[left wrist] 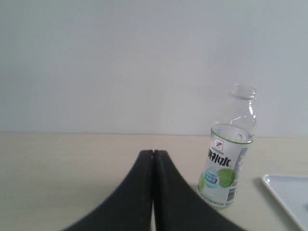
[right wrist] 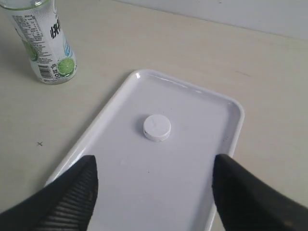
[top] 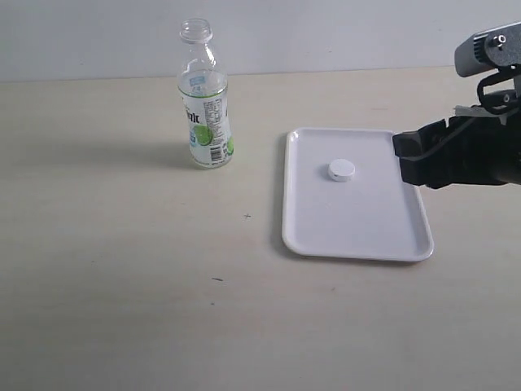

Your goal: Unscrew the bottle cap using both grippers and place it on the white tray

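Observation:
The white bottle cap lies flat on the white tray, near its middle. The clear bottle with the lime label stands upright and uncapped on the table, left of the tray. My right gripper hovers open over the tray's right end, nothing between its fingers, the cap a little ahead of them. My left gripper is shut and empty, with the bottle ahead and to one side; it is out of the exterior view.
A beige tabletop spreads all round, with a pale wall behind. The tray's corner shows beside the bottle in the left wrist view.

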Tool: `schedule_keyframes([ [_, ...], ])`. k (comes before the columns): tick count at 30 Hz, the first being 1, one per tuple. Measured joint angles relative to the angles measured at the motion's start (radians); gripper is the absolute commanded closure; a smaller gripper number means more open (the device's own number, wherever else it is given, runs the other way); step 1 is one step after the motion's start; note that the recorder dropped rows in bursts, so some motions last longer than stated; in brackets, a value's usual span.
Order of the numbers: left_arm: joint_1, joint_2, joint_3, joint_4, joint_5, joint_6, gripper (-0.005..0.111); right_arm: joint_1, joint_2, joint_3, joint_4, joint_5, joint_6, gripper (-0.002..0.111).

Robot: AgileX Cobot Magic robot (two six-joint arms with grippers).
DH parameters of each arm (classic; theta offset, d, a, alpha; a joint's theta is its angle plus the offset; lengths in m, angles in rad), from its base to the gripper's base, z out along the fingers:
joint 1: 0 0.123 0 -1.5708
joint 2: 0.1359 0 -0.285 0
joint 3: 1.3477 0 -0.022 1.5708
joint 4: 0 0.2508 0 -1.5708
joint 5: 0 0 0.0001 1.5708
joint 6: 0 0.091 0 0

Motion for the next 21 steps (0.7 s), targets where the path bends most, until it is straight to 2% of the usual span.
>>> schedule_keyframes([
  [5,0.0,-0.149,0.003,-0.002,0.173,-0.001,0.107,0.0,0.0,0.0,0.018,0.0,0.015,0.044],
  [13,0.0,-0.304,0.003,-0.002,0.329,-0.046,0.107,0.0,0.0,0.0,0.018,0.0,0.015,0.044],
  [21,0.0,-0.314,0.003,0.0,0.351,-0.054,0.107,0.0,0.0,0.0,0.03,0.0,0.016,0.044],
])
